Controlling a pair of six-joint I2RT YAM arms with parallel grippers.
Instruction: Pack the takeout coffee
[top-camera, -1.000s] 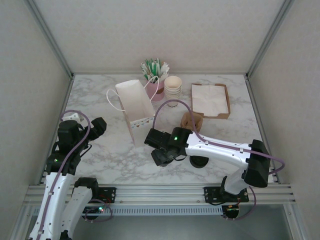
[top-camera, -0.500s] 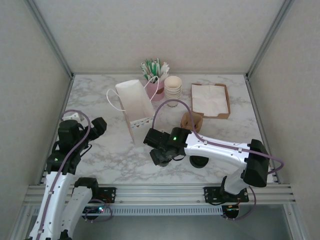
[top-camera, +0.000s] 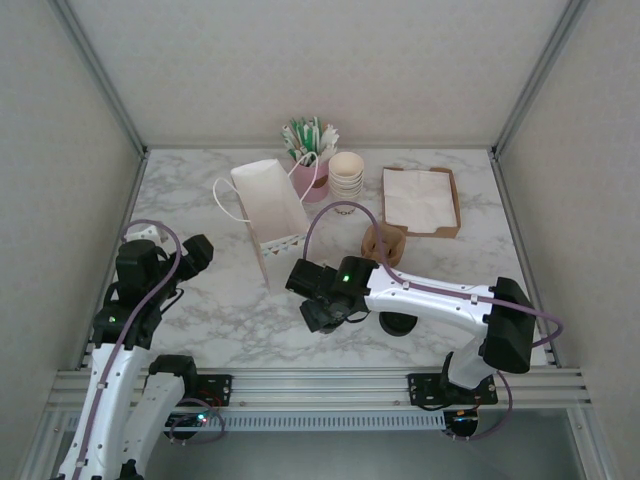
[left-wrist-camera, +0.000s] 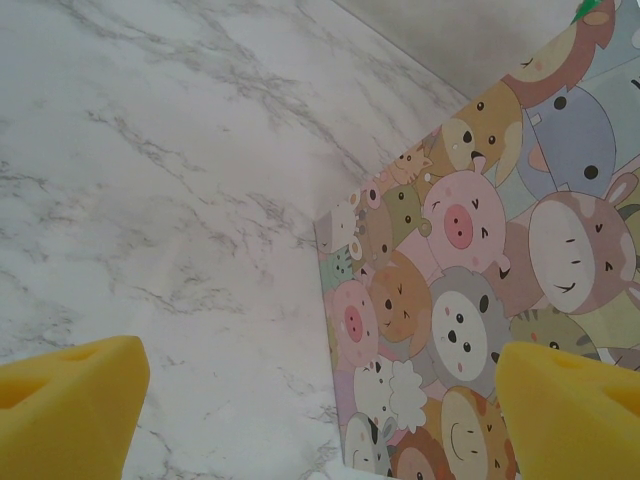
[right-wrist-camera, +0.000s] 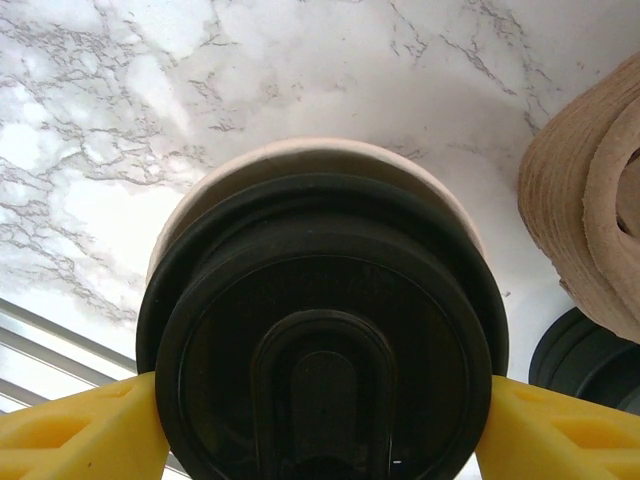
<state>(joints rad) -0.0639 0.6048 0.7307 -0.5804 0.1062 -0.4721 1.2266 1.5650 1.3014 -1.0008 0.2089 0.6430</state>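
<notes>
Now the right gripper (right-wrist-camera: 320, 432) is clamped on a black lid over the takeout coffee (right-wrist-camera: 322, 300) just before the paper bag (top-camera: 268, 208), the left gripper (left-wrist-camera: 320, 425) apart and empty; next, likely, pressing the lid onto the cup and letting go.

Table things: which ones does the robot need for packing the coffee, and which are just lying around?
Needed: takeout coffee; its black lid, held in the right gripper; paper bag.
Just lying about: stack of empty cups, loose black lid, napkin tray, pink pot of stirrers, brown cardboard sleeves.
</notes>
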